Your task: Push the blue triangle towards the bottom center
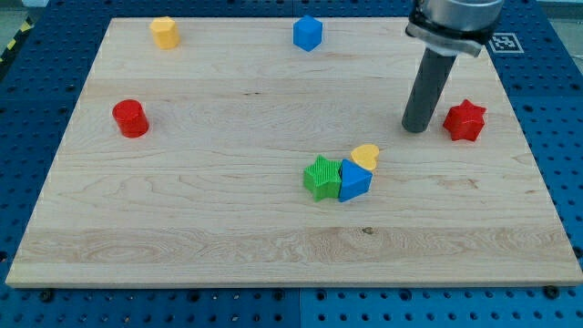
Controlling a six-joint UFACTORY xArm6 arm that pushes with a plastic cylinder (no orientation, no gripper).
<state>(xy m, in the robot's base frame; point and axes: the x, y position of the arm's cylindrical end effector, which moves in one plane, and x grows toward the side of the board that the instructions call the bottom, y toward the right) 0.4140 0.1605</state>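
Observation:
The blue triangle (354,180) lies on the wooden board right of centre, touching a green star (322,177) on its left and a yellow heart (366,156) at its upper right. My tip (416,128) stands on the board up and to the right of that cluster, apart from it, and just left of a red star (465,120).
A red cylinder (130,118) sits at the view's left. A yellow block (165,32) is at the top left and a blue cube at the top centre. The board's edge (291,284) runs along the view's bottom.

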